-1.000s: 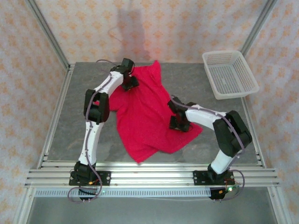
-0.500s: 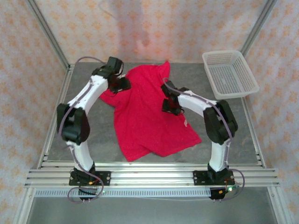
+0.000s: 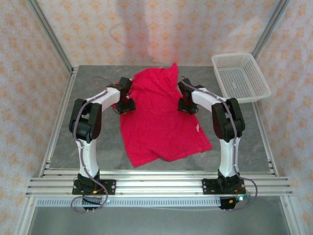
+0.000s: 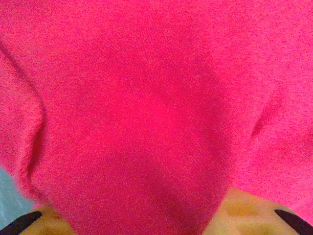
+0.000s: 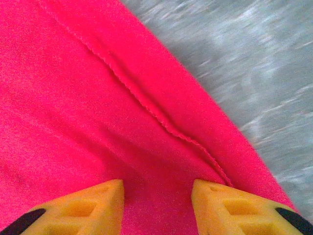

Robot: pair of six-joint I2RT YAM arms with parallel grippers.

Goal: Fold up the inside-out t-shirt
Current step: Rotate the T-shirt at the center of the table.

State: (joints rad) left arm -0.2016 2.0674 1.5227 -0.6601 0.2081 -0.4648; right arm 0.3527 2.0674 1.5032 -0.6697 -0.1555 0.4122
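Note:
The inside-out t-shirt (image 3: 159, 122) lies spread on the grey table (image 3: 252, 122), red, with a small white tag (image 3: 197, 128) near its right edge. My left gripper (image 3: 125, 104) sits on the shirt's left edge and my right gripper (image 3: 187, 106) on its right edge, both toward the far end. In the left wrist view, red cloth (image 4: 146, 98) bulges between and over the yellow fingers (image 4: 247, 213) of the left gripper (image 4: 142, 223), which stand wide apart. In the right wrist view the gripper (image 5: 156, 203) is open, with its fingertips (image 5: 93, 205) resting on flat cloth (image 5: 73, 98) beside a seam.
A white mesh basket (image 3: 240, 77) stands at the back right corner. Bare grey table (image 5: 254, 58) shows just right of the shirt's edge. Metal frame posts and patterned walls enclose the table, and a rail runs along the near edge.
The shirt has been drawn back and spread straighter. My left gripper came nearer along the left edge. The right one moved toward the far end, to the right edge.

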